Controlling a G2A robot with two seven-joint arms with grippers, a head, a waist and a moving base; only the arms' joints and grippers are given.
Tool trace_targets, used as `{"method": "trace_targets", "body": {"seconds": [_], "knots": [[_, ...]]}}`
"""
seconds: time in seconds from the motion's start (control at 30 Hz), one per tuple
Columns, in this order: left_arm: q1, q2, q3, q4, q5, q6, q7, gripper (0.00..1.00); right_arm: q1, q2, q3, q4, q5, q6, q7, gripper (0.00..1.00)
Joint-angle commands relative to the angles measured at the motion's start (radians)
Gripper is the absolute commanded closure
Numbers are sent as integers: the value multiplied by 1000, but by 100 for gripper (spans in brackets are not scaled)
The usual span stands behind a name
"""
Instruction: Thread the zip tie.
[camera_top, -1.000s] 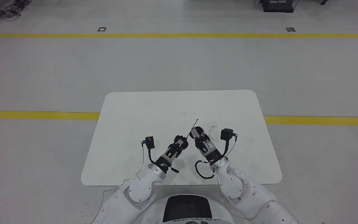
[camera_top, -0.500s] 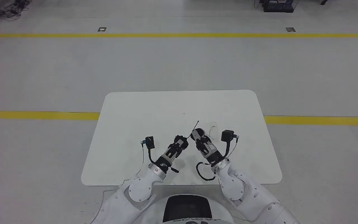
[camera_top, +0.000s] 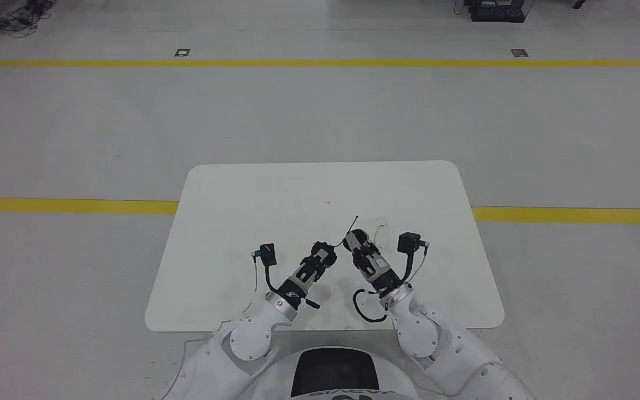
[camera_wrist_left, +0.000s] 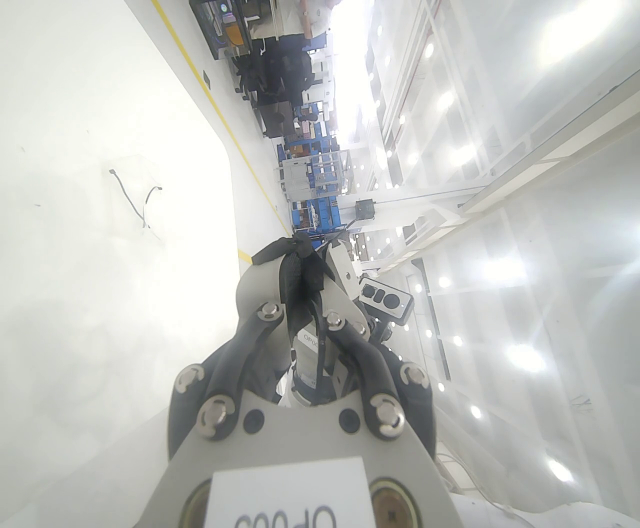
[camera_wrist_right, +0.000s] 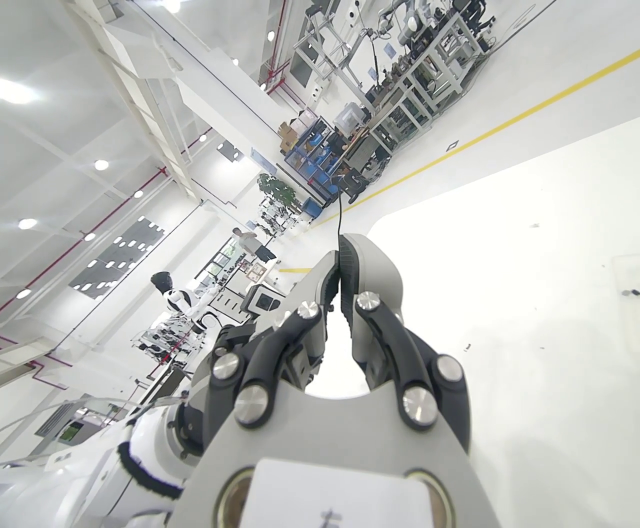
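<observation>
A thin black zip tie (camera_wrist_right: 339, 220) sticks straight out from between my right gripper's (camera_wrist_right: 340, 257) pinched pads. From above, that strap (camera_top: 351, 222) points away from the robot over the white table (camera_top: 300, 200), just past the right gripper (camera_top: 350, 238). My left gripper (camera_top: 322, 248) hangs close beside it, a short gap apart. In the left wrist view its black fingertips (camera_wrist_left: 299, 250) are pressed together, with the right arm's wrist just beyond them. Whether anything lies between the left pads is hidden.
A clear flat bag (camera_top: 370, 222) lies on the table just beyond the right gripper, with two loose black ties (camera_wrist_left: 135, 200) on it. The table's front edge runs close under both arms; bare tabletop stretches toward the far side.
The right gripper with the zip tie has drifted slightly to the right and toward the robot. The left arm has kept still.
</observation>
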Motion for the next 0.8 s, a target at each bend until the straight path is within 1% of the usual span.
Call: {"method": "trace_targets", "body": {"seconds": [0.0, 0.23, 0.4, 0.77], "knots": [[0, 0, 0, 0, 0, 0, 0, 100, 2, -1, -2, -2, 0, 0, 1, 100], [0, 0, 0, 0, 0, 0, 0, 100, 14, -7, -13, 3, -3, 0, 17, 100], [0, 0, 0, 0, 0, 0, 0, 100, 22, -13, -13, 27, -9, 0, 15, 100], [0, 0, 0, 0, 0, 0, 0, 100, 9, -27, 8, 38, -22, 2, -9, 100]]}}
